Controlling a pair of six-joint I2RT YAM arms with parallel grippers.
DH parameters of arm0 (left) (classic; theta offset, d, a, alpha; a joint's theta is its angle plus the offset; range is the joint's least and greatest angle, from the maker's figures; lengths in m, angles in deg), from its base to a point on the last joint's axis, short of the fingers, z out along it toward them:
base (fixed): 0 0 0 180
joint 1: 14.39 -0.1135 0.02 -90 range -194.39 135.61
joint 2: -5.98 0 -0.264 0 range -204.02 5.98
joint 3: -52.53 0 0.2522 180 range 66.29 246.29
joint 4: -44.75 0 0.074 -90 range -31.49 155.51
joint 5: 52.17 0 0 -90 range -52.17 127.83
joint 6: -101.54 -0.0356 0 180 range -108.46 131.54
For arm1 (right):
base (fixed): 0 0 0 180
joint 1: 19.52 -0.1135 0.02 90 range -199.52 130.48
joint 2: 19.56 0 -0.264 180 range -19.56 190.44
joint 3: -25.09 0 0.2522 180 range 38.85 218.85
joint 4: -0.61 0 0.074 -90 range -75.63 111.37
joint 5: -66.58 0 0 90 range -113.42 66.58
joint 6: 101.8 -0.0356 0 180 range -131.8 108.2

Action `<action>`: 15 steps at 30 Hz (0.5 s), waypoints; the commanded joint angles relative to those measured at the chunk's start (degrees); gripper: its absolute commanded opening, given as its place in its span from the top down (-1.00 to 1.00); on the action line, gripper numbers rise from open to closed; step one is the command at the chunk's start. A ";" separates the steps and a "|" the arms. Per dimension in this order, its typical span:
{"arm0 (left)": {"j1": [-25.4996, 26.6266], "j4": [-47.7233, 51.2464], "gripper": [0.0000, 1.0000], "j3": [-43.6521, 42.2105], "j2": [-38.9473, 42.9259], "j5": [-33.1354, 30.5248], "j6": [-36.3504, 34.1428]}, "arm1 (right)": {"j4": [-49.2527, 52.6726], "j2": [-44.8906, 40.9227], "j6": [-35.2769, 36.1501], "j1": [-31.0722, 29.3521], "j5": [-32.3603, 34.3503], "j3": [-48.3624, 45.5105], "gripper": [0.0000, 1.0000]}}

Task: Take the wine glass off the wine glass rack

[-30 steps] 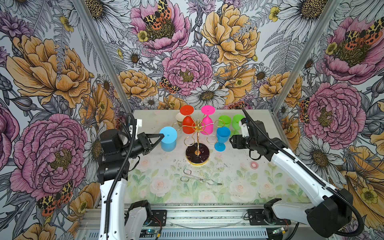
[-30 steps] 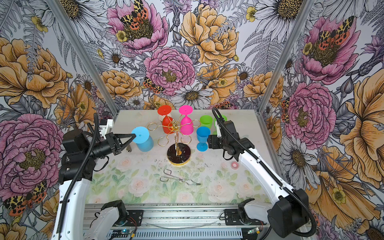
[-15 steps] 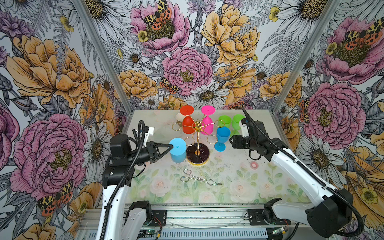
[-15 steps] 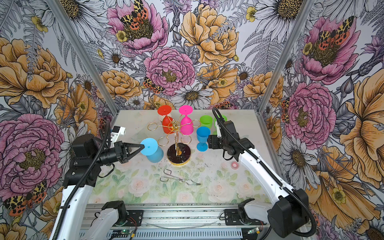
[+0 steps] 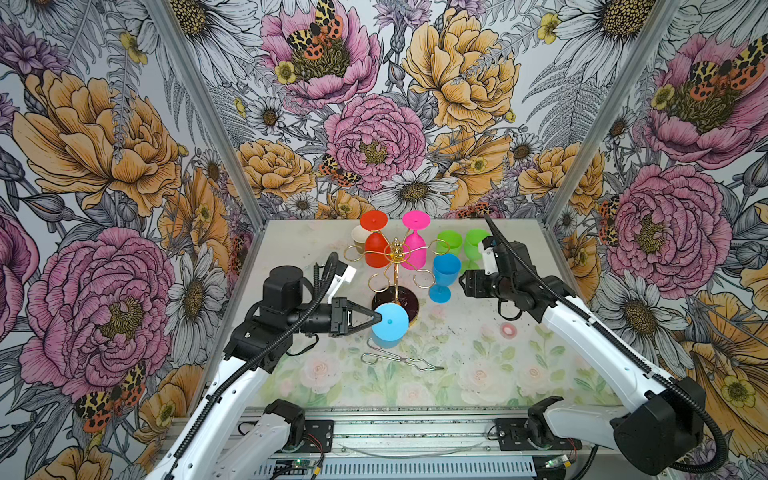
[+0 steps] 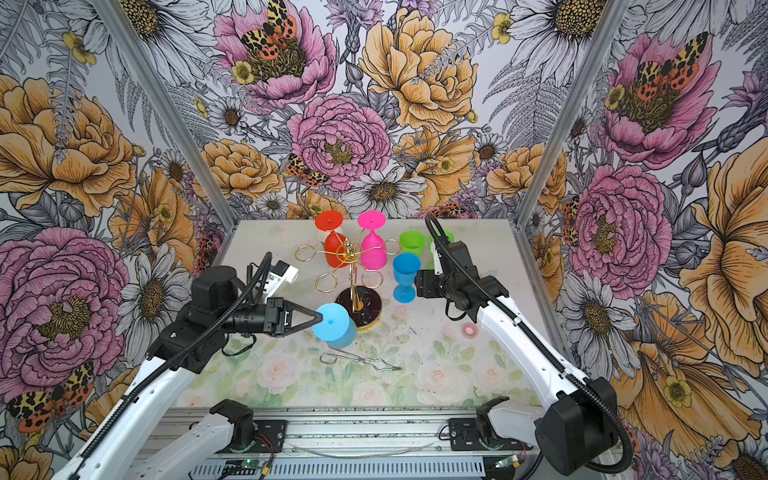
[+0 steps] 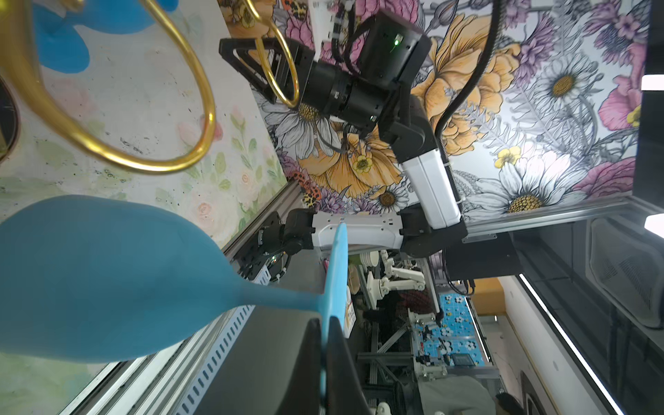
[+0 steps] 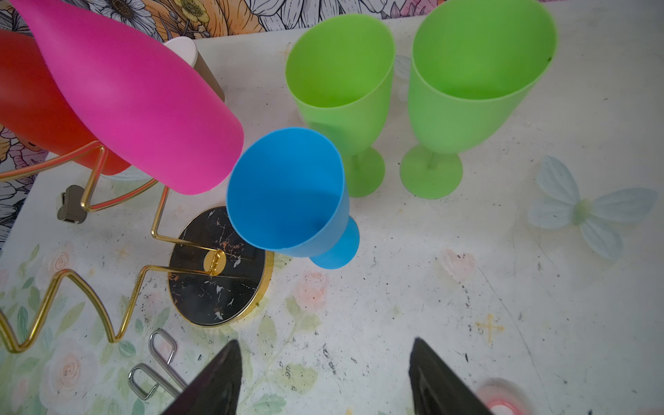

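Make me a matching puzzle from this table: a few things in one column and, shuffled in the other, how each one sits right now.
Things
1. light blue wine glass
2. pink wine glass
3. darker blue wine glass
4. steel tongs

States
A. lying flat on the table
B. hanging upside down on the wine glass rack
C. pinched by its foot in the left gripper
D. standing upright on the table

Pairs: 1-C, 2-B, 3-D, 4-A
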 commanded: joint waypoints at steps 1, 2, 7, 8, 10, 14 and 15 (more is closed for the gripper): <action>7.02 -0.50 1.00 4.79 -4.32 -7.00 -4.94 | -1.51 0.00 -0.87 0.06 -0.04 1.35 -0.48; 9.13 -0.47 1.00 5.86 -6.09 -7.73 -5.82 | -1.49 -0.01 -1.00 0.06 0.07 1.24 -0.48; 17.30 -1.07 1.00 13.23 -17.24 -9.87 -11.03 | -1.11 0.14 -2.21 0.77 0.19 1.07 -0.47; 18.33 -1.02 1.00 14.59 -18.97 -9.56 -12.09 | -0.74 0.29 -2.81 1.30 -0.17 1.15 -0.47; 20.19 -1.11 1.00 17.54 -22.36 -8.99 -14.54 | 0.45 0.48 -3.98 3.33 -1.84 1.11 -0.46; 22.29 -1.11 1.00 22.07 -26.57 -9.90 -18.22 | 1.71 -0.28 -5.52 7.75 -5.14 -0.47 -0.45; 22.56 -1.12 1.00 22.90 -27.13 -10.92 -19.40 | 1.92 -0.59 -5.83 8.70 -5.89 -0.92 -0.44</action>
